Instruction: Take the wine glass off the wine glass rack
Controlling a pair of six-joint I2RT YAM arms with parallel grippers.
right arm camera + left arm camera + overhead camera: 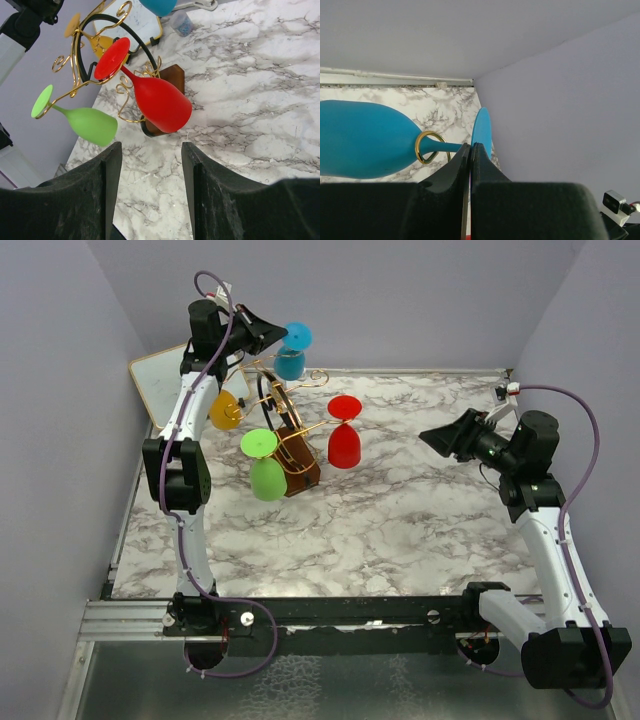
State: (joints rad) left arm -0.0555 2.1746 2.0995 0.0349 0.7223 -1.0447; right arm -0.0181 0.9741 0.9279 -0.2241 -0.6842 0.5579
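Observation:
The gold wire wine glass rack [285, 425] stands on a brown wooden block [303, 475] at the back left of the marble table. Blue [292, 352], orange [225, 410], green [266, 466] and red [345, 436] wine glasses hang from it upside down. My left gripper [272, 333] is high at the blue glass. In the left wrist view its jaws [471, 145] are shut on the blue stem [447, 146] between a gold ring [429, 147] and the foot [481, 127]. My right gripper [150, 170] is open and empty, apart from the red glass [162, 102].
A white board [175, 380] leans at the back left behind the rack. Purple walls close in the left, back and right sides. The marble table top [420, 530] stretches right and forward of the rack. The right arm [520, 455] sits at the right side.

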